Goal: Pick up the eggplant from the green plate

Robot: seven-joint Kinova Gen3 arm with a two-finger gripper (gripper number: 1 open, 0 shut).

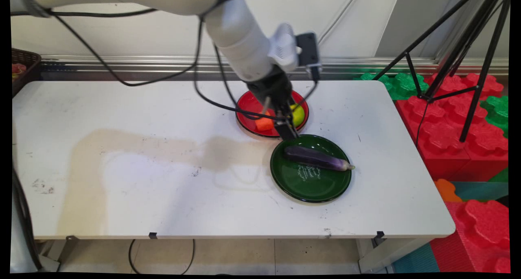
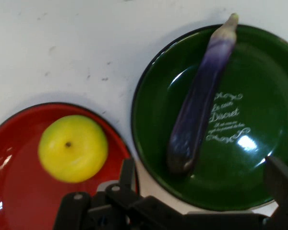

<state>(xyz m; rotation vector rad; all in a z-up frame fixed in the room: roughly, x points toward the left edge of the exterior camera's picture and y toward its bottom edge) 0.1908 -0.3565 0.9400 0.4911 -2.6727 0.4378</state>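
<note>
A purple eggplant (image 1: 317,159) (image 2: 199,108) lies across a dark green plate (image 1: 309,185) (image 2: 259,76) with white lettering. Behind it stands a red plate (image 1: 249,104) (image 2: 14,191) holding a yellow-green round fruit (image 1: 298,114) (image 2: 73,147) and an orange piece (image 1: 264,123). My gripper (image 1: 288,131) (image 2: 201,184) hangs high over the gap between the two plates, well above the eggplant's blunt end. It is open, and the fingers (image 2: 127,173) stand wide apart with nothing gripped between them.
A dark basket (image 1: 20,65) with something red in it sits at the table's back left corner. A black tripod (image 1: 460,63) and red and green foam blocks (image 1: 456,120) stand off the right edge. Black cables (image 1: 203,96) hang from the arm.
</note>
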